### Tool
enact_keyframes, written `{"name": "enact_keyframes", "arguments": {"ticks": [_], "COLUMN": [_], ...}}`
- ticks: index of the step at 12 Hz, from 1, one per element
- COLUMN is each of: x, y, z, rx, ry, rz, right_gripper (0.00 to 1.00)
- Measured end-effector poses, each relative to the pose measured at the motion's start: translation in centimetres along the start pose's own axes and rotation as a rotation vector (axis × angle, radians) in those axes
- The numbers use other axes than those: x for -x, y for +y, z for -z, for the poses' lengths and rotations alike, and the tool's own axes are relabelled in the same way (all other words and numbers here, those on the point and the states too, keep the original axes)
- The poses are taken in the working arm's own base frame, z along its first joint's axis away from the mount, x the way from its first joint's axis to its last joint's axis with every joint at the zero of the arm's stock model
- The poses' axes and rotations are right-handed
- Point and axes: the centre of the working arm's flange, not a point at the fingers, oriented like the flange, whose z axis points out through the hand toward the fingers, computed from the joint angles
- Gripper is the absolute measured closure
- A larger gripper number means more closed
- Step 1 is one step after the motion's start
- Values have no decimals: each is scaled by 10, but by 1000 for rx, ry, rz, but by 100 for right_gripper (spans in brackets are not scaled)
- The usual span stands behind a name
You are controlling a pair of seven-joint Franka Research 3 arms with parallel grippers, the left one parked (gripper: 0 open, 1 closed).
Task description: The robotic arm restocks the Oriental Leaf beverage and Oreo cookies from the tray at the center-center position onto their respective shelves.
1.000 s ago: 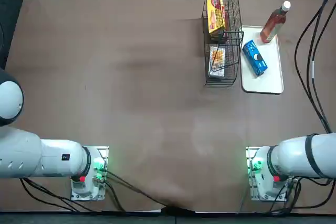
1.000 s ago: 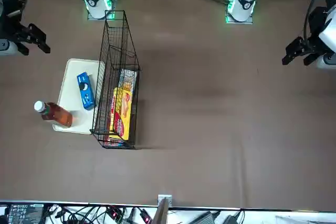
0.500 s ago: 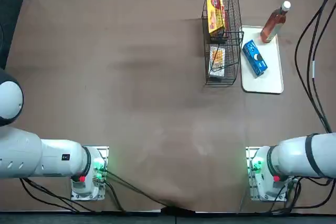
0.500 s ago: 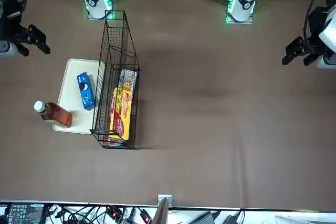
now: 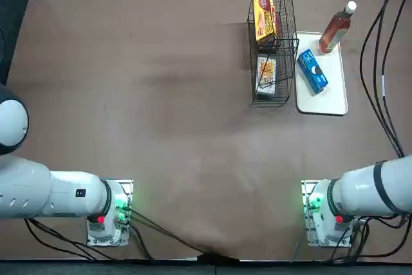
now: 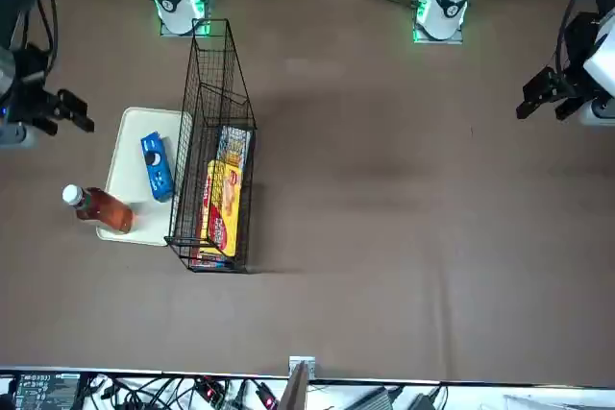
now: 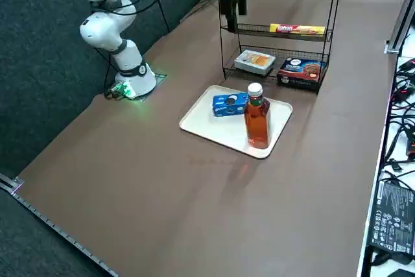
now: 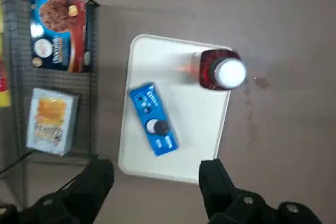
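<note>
Over on the brown table (image 5: 174,146), the black wire rack (image 7: 283,37) is standing beside the white tray (image 7: 194,121), where a blue Oreo packet (image 8: 153,118) is lying near an upright, red-brown tea bottle (image 7: 257,121) with a white cap. The right pincer (image 8: 156,174) is hovering spread.

Print on the small oblong blue packet (image 8: 154,119) and the blue-and-red cardboard box (image 8: 60,34) is too blurred to read for certain.

Near the tabletop's (image 5: 161,127) far edge, a yellow pack (image 7: 297,29) sits higher than a white box (image 7: 254,62) and dark box (image 7: 300,71).
</note>
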Motion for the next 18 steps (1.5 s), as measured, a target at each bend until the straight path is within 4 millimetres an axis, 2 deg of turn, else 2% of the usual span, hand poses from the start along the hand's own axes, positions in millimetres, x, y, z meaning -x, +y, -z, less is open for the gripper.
{"name": "enact_keyframes", "arguments": {"ticks": [6, 8, 9, 11, 18], "x": [-39, -53, -67, -76, -85], "y": [84, 103, 108, 104, 101], "z": [-54, -73, -94, -113, -138], "rx": [13, 20, 25, 2, -61], "ry": [50, 69, 83, 80, 75], "rz": [31, 24, 24, 23, 0], "right_gripper": [0, 0, 0, 0, 0]}}
